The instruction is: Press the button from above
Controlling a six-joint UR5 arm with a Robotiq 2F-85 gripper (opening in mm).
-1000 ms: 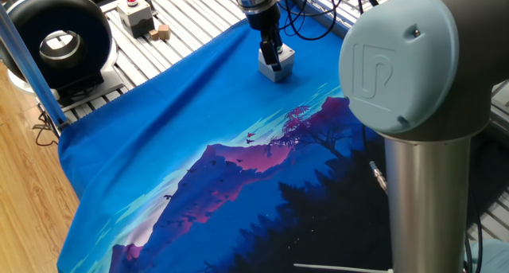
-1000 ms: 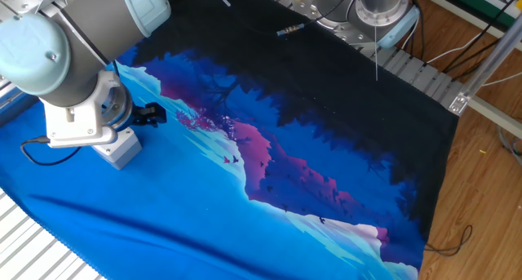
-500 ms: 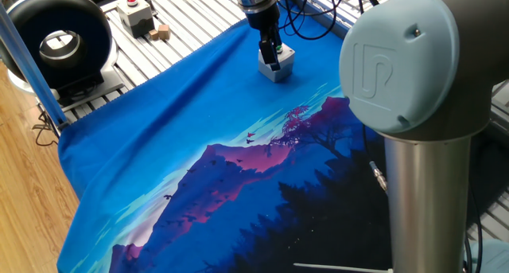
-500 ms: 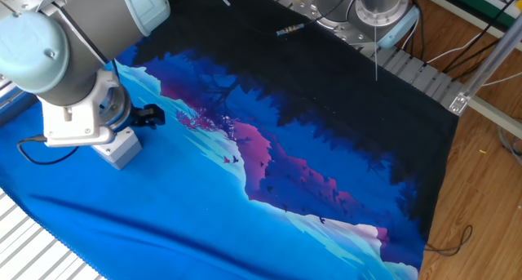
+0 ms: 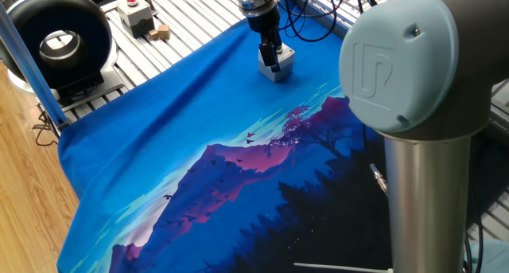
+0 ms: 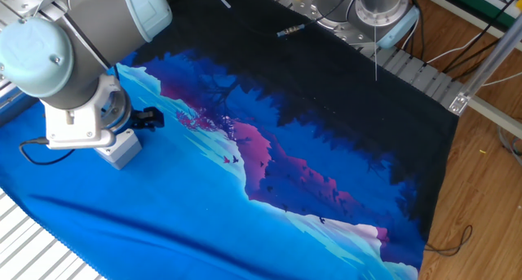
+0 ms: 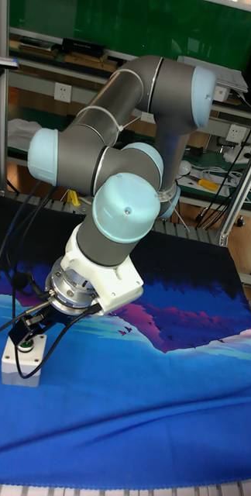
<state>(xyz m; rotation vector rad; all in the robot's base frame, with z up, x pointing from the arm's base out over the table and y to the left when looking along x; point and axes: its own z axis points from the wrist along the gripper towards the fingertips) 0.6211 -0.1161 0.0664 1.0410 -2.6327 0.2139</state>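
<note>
In one fixed view, the black two-finger gripper (image 5: 273, 58) stands on top of the small light-grey cube-shaped box (image 5: 277, 66), which sits on the blue mountain-print cloth (image 5: 183, 138) near its far edge. Against the picture from a second ago, the gripper body sits slightly lower, so I judge the arm is pressing down. The green button itself is partly hidden under the fingers here. A separate grey box with a red button (image 5: 135, 12) sits well apart on the slatted metal table (image 5: 191, 22).

In the other fixed view, the arm's white wrist covers the box top; only the box's lower corner shows, and the wrist has shifted a little.

In the tall fixed view, the small round green push button with a silver ring (image 7: 22, 346) shows on the box top, with the fingertips just beside or touching it. Whether the fingers are parted or closed, I cannot tell.
</note>
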